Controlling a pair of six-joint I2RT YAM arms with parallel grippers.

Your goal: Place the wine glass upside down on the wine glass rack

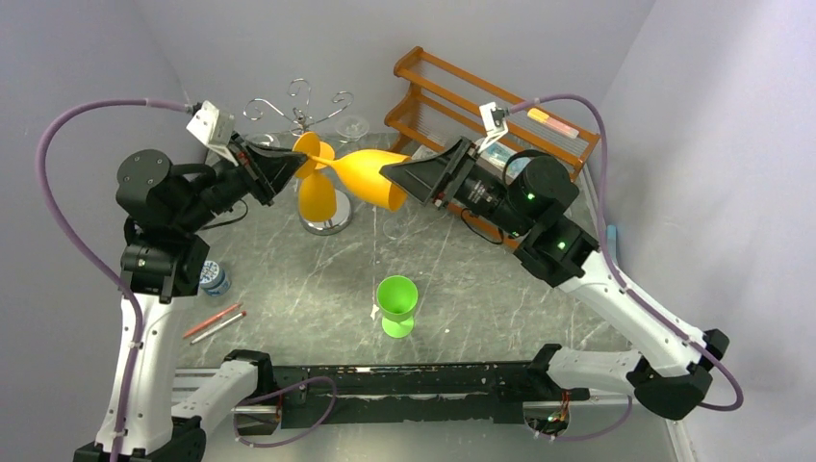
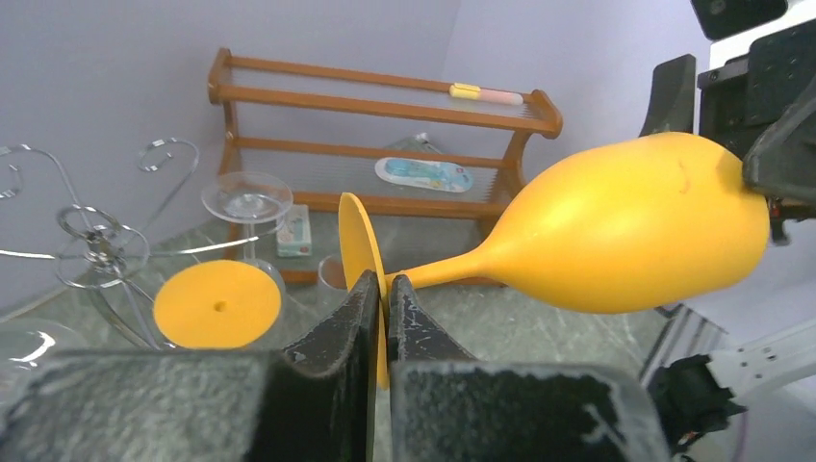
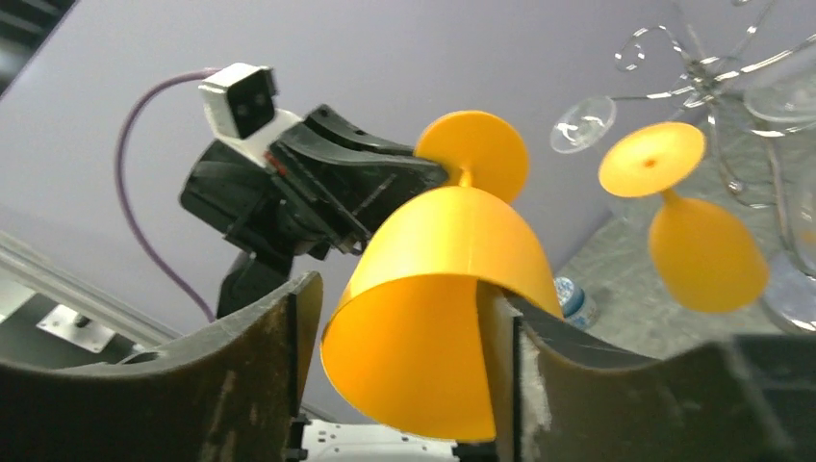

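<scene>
An orange wine glass (image 1: 370, 178) lies level in the air between my two grippers. My left gripper (image 1: 289, 164) is shut on its round foot (image 2: 361, 245), the jaws pinching the disc's edge (image 2: 385, 298). My right gripper (image 1: 399, 178) is open around the bowl (image 3: 433, 289); the bowl rests against the right finger, and a thin gap shows at the left finger (image 3: 298, 318). The silver wire wine glass rack (image 1: 303, 106) stands just behind. A second orange glass (image 1: 316, 197) hangs upside down on it, beside a clear one (image 1: 352, 127).
A brown wooden two-tier shelf (image 1: 481, 106) stands at the back right. A green cup (image 1: 396, 303) stands at the front middle. A small bottle (image 1: 214, 279) and two pens (image 1: 214, 322) lie at the front left.
</scene>
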